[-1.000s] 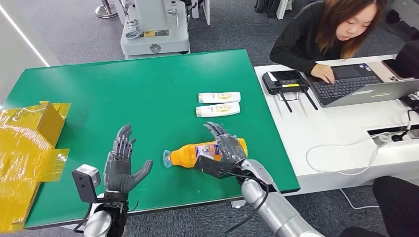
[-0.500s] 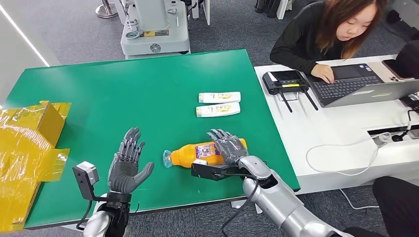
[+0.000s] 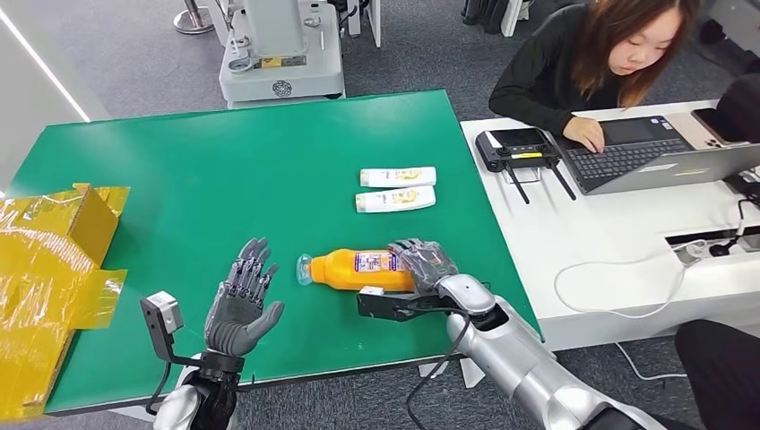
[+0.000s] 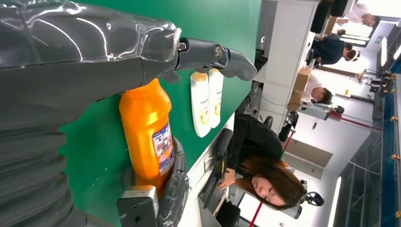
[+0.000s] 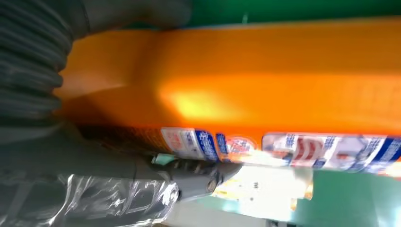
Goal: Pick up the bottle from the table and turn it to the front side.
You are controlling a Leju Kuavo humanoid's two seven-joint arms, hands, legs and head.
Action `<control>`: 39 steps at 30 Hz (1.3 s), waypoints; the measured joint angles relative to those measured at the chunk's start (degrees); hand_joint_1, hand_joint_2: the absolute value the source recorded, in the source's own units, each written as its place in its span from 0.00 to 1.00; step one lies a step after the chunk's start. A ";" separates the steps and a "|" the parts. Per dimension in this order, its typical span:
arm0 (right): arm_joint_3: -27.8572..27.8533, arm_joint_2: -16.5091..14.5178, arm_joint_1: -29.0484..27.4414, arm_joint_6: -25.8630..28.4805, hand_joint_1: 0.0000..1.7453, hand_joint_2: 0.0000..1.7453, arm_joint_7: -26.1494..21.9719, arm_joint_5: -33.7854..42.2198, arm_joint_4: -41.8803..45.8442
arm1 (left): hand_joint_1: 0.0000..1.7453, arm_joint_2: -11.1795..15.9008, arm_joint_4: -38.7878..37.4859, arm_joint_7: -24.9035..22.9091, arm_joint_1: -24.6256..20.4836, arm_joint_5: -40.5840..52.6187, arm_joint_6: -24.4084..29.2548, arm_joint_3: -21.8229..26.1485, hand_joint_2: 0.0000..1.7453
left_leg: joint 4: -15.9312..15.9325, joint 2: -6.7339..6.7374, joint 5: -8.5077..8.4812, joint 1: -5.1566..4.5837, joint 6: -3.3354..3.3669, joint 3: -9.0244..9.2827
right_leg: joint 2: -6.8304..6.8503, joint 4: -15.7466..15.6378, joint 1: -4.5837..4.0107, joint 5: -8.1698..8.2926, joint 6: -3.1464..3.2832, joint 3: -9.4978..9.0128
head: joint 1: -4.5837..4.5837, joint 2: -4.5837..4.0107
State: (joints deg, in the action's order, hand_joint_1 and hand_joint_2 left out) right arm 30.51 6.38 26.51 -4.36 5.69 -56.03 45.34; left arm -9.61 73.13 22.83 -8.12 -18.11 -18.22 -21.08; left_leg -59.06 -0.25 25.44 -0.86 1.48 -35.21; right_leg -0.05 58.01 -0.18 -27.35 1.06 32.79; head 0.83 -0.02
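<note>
One orange bottle [image 3: 357,269] is seen on the green worktop [image 3: 224,170], toward its near edge. Two white bottles [image 3: 397,188] are laid side by side farther back, well apart from the orange one. One yellow-wrapped carton [image 3: 49,269] is placed at the worktop's left end. On the adjoining white desk [image 3: 582,233] are counted one laptop [image 3: 654,157] and one black handheld controller [image 3: 518,146]; one person [image 3: 591,63] is seated there with a hand on the laptop's keyboard.

The orange bottle is laid on its side, long axis running left to right across the worktop. Its pale cap end [image 3: 303,268] is pointed to the robot's left, toward the left hand; its base is covered by the right hand. A printed label [image 3: 376,262] is turned upward.

The right hand [image 3: 428,267] is set over the bottle's base end, fingers [image 3: 414,253] curled down across the body. In the right wrist view the orange body [image 5: 265,80] is pressed close along the hand, the picture blurred. The bottle is held by this hand; whether it is raised off the worktop cannot be told.

The left hand [image 3: 242,300] is held upright just left of the cap end, palm turned toward the bottle, fingers spread wide and gripping nothing. In the left wrist view the bottle [image 4: 144,127] is seen just beyond the thumb [image 4: 213,54].
</note>
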 joint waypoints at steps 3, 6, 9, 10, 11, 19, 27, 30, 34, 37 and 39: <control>-0.08 0.09 0.13 -0.08 1.00 1.00 -0.90 1.00 -0.20 | 0.00 -0.20 -0.01 -0.46 -0.01 -0.14 -0.31 0.06 1.00 | 0.00 -0.01 -0.01 0.00 0.01 0.04 | 0.01 -0.01 0.00 0.00 0.00 -0.06 | 0.01 0.00; -0.25 0.09 0.12 -0.28 1.00 1.00 -2.25 2.39 -0.25 | 0.00 -0.35 -0.08 -0.58 -0.02 -0.30 -0.39 0.09 1.00 | -0.01 -0.01 0.00 0.00 0.01 0.06 | 0.00 -0.02 0.00 0.00 -0.01 -0.08 | 0.01 0.00; -0.57 0.09 0.14 -0.28 1.00 1.00 -4.19 3.77 -0.48 | 0.00 -0.35 -0.27 -0.59 -0.03 -0.42 -0.40 0.15 1.00 | -0.01 0.02 0.01 0.00 0.00 0.07 | -0.02 -0.02 0.00 0.00 -0.01 -0.09 | 0.01 0.00; -0.71 0.09 0.13 -0.04 1.00 1.00 -4.86 4.20 -0.60 | 0.00 -0.35 -0.32 -0.57 -0.03 -0.44 -0.39 0.17 1.00 | -0.01 0.04 0.01 0.00 0.00 0.08 | -0.03 -0.03 0.00 0.00 -0.01 -0.09 | 0.01 0.00; -0.87 0.09 0.09 0.38 1.00 1.00 -5.61 4.75 -0.73 | 0.00 -0.35 -0.35 -0.52 -0.03 -0.42 -0.34 0.20 1.00 | -0.01 0.05 0.01 0.00 0.00 0.09 | -0.04 -0.02 0.00 0.01 0.00 -0.10 | 0.01 0.00; -5.00 -0.26 -6.11 5.98 1.00 1.00 -14.11 16.78 4.93 | 0.00 -0.44 -0.22 1.26 -0.01 5.64 6.40 1.04 1.00 | -0.01 -0.14 0.00 0.02 -0.01 0.04 | 0.12 0.01 -0.02 -0.01 0.00 -0.09 | 0.00 0.00; -6.38 -0.26 -17.31 11.30 1.00 1.00 -16.09 24.13 21.77 | 0.00 -0.61 0.03 5.49 0.56 11.33 13.38 1.08 1.00 | 0.02 -0.23 0.09 0.02 -0.05 -0.05 | 0.18 0.01 -0.02 -0.12 0.00 -0.01 | 0.01 0.00; -6.35 -0.26 -20.63 13.94 1.00 1.00 -16.62 24.86 26.46 | 0.00 -0.46 0.23 6.79 0.92 11.35 15.08 1.08 1.00 | 0.02 -0.23 0.09 0.02 -0.04 -0.07 | 0.17 0.00 -0.02 -0.14 -0.01 0.02 | 0.01 0.00; -6.67 -0.38 -24.09 17.76 1.00 1.00 -18.64 26.47 30.80 | 0.00 -0.21 0.28 7.29 1.00 11.07 15.99 1.08 1.00 | 0.03 -0.23 0.09 0.02 -0.04 -0.09 | 0.18 0.00 -0.02 -0.13 -0.01 0.02 | 0.01 0.00; -7.45 -1.34 -24.68 20.58 1.00 1.00 -21.35 29.05 32.04 | 0.00 -0.11 0.28 7.10 0.51 10.68 14.95 1.08 1.00 | 0.03 -0.15 0.08 0.02 -0.05 -0.09 | 0.11 0.01 -0.02 -0.11 0.02 0.03 | 0.00 0.00; -7.94 -2.28 -23.71 21.11 1.00 1.00 -22.87 31.19 31.52 | 0.00 -0.09 0.28 6.72 -0.52 10.64 13.39 1.07 1.00 | 0.03 -0.11 0.05 0.02 -0.07 -0.08 | 0.09 0.02 -0.02 -0.08 0.03 0.04 | 0.00 0.00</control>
State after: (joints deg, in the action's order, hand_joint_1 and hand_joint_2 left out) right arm 22.56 4.10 2.80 16.75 -17.18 -24.84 76.86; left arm -9.70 73.42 29.55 -8.64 -7.46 -4.83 -20.00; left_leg -59.03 -0.35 25.49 -0.84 1.41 -35.29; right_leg 0.04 58.03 -0.20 -27.43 1.08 32.83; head 0.83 -0.02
